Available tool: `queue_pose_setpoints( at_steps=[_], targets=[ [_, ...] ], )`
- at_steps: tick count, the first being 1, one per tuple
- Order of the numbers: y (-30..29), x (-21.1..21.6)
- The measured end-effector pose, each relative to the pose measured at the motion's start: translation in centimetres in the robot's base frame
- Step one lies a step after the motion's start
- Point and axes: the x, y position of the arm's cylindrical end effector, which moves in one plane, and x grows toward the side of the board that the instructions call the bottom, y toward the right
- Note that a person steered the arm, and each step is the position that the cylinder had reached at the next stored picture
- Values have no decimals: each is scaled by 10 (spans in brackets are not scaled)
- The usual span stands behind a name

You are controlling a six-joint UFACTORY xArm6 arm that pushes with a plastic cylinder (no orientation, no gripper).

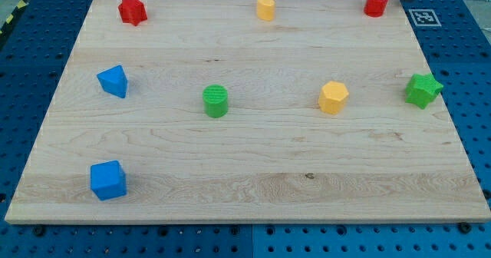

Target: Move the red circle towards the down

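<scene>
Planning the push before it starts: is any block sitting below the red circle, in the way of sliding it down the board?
Nothing visible blocks it. Below the red circle the wood is bare; the green star sits off to the view's right.

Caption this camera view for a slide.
Red circle at the board's top right, dark rod beside it at the frame edge, tip hidden; seven other blocks scattered.

- lab bench setup
- wooden board (253, 158) on blue perforated table (460, 66)
- fiducial tag (423, 17) at board corner
- hazard tape (9, 20), top left
</scene>
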Motion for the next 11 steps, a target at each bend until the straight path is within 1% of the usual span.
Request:
queue_pose_setpoints(
  at_steps=[1,3,5,7,8,9,11],
  targets=[
    [-29,3],
    [-46,32],
    [-48,37],
    [-53,23],
    [-70,33],
    [-71,46],
    [-98,52]
  ],
)
